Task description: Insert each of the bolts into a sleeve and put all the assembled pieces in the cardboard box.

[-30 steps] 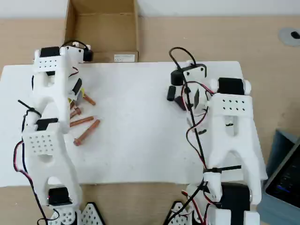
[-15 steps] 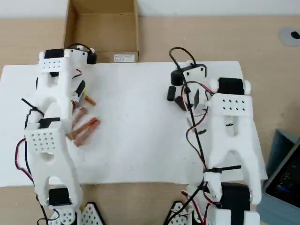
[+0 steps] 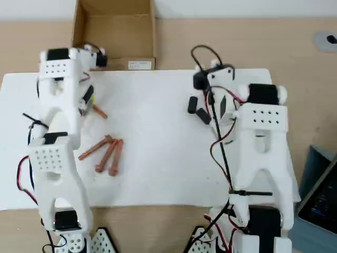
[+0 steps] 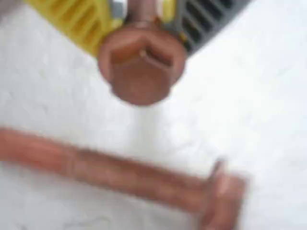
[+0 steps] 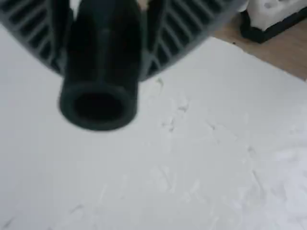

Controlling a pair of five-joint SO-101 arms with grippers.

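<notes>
The left gripper (image 3: 88,101), clamped on a copper hex-head metal bolt (image 3: 99,112) at far left, has pulled clear, nudging three loose copper bolts (image 3: 108,154) nearer, so joining with the black tubular sleeve (image 5: 98,103) pinched in the right gripper (image 5: 108,19) looks next.

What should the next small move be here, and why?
Probably bring the two tools toward each other over the white mat. The left tool is shut on a copper bolt, the right tool on a black sleeve with its open bore showing. In the high view they hang well apart, so alignment must come before insertion.
</notes>
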